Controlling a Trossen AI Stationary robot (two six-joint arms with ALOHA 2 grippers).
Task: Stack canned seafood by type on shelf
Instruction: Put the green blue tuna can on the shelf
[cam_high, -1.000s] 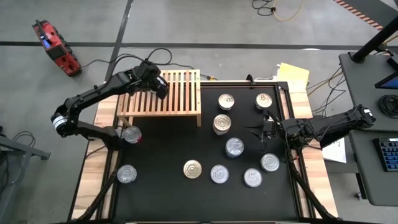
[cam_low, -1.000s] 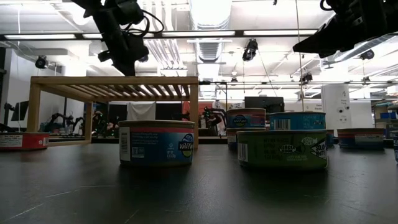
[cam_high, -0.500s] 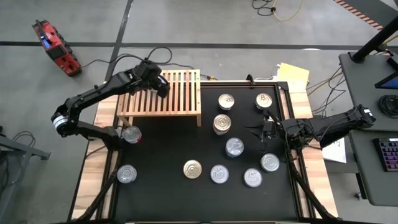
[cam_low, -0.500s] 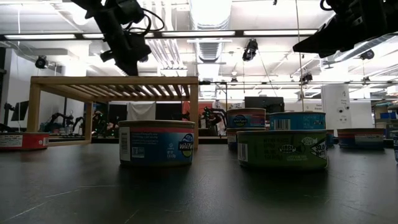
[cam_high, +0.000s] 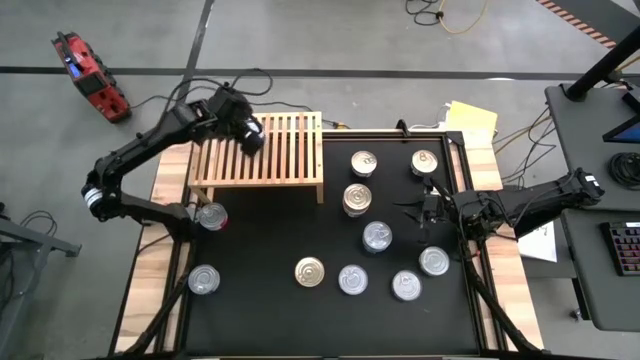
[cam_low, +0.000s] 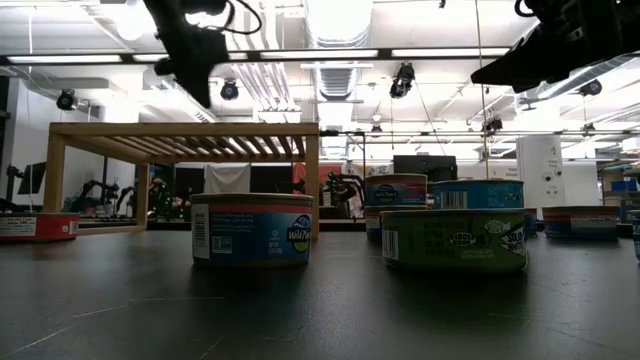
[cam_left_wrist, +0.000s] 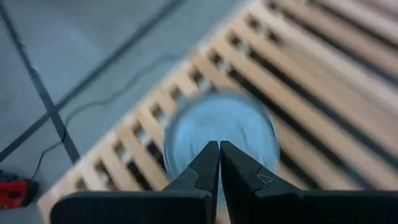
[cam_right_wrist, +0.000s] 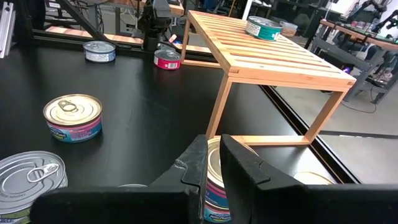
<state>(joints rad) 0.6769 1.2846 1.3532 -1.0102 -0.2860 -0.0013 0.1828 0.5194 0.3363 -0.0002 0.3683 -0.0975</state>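
Note:
My left gripper (cam_high: 251, 137) hangs over the back left part of the light-wood slatted shelf (cam_high: 290, 160), its fingers shut with nothing between them. Straight below it, in the left wrist view, a bluish silver-lidded can (cam_left_wrist: 249, 127) rests on the slats under the gripper (cam_left_wrist: 219, 144); the right wrist view shows the same can (cam_right_wrist: 263, 27) on the shelf (cam_right_wrist: 280, 59). Several more cans of seafood lie on the black mat, among them one (cam_high: 363, 163) near the shelf and one (cam_high: 310, 271) with a gold lid. My right gripper (cam_high: 421, 214) waits slightly open at the mat's right side.
Two cans (cam_high: 211, 215) (cam_high: 204, 279) sit at the mat's left edge, by the left arm's base. In the low view a blue-labelled can (cam_low: 252, 229) and a green-labelled one (cam_low: 453, 240) stand in front of the shelf (cam_low: 180, 129). A yellow paper (cam_high: 472, 118) lies behind the mat.
My left gripper has lifted away from the shelf top and drifted slightly toward the back left. The right arm has not moved.

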